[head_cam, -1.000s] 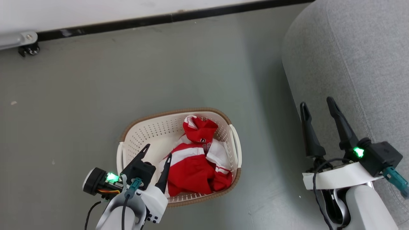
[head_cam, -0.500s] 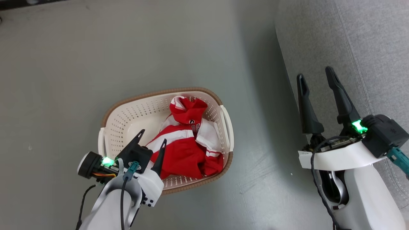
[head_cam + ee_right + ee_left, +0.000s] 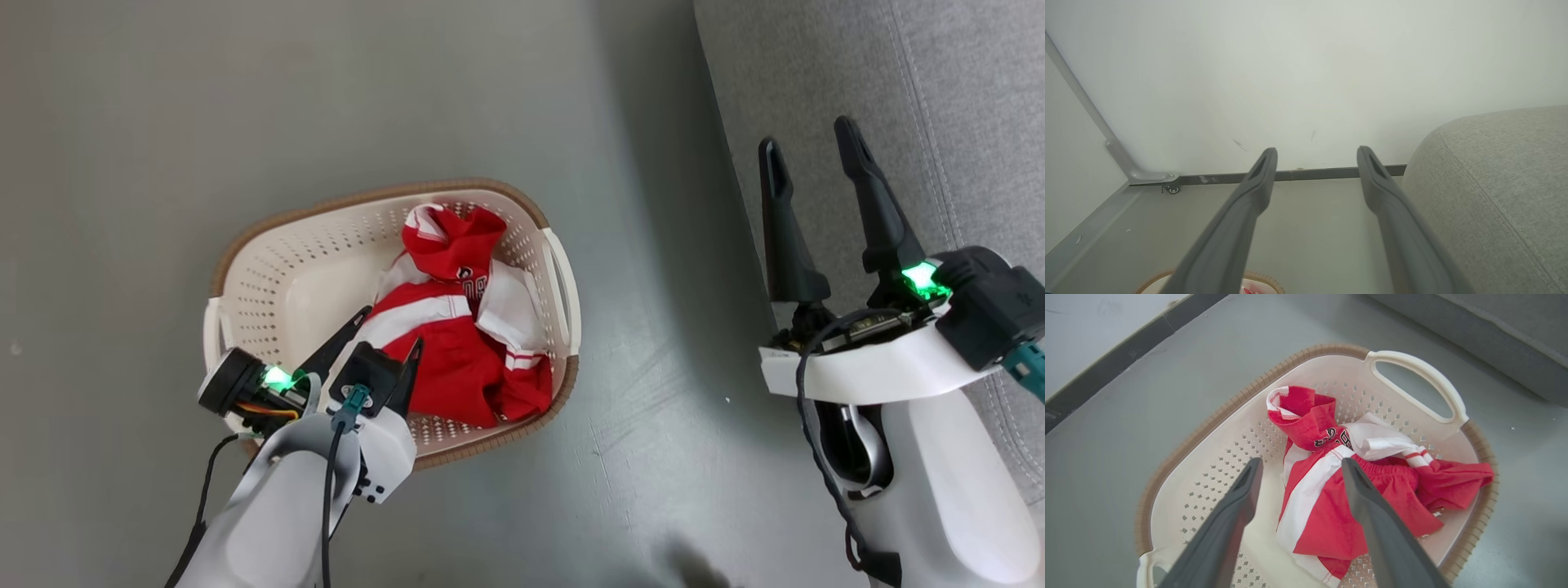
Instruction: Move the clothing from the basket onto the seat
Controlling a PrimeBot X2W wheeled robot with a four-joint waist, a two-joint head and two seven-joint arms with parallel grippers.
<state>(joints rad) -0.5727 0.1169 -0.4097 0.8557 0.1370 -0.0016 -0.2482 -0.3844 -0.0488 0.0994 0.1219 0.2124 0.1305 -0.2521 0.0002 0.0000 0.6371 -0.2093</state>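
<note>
Jaws wide and empty, the left gripper (image 3: 393, 325) hangs over the red-and-white clothing (image 3: 457, 359) heaped in the perforated basket (image 3: 286, 214), likely lined up to pinch it, while the right gripper (image 3: 807, 133), equally wide and empty, idles beside the grey seat (image 3: 939, 98).

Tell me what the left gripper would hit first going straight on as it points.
Probably the clothing in the basket: the left gripper, open, aims straight at it with nothing between, though depth is unclear.
</note>
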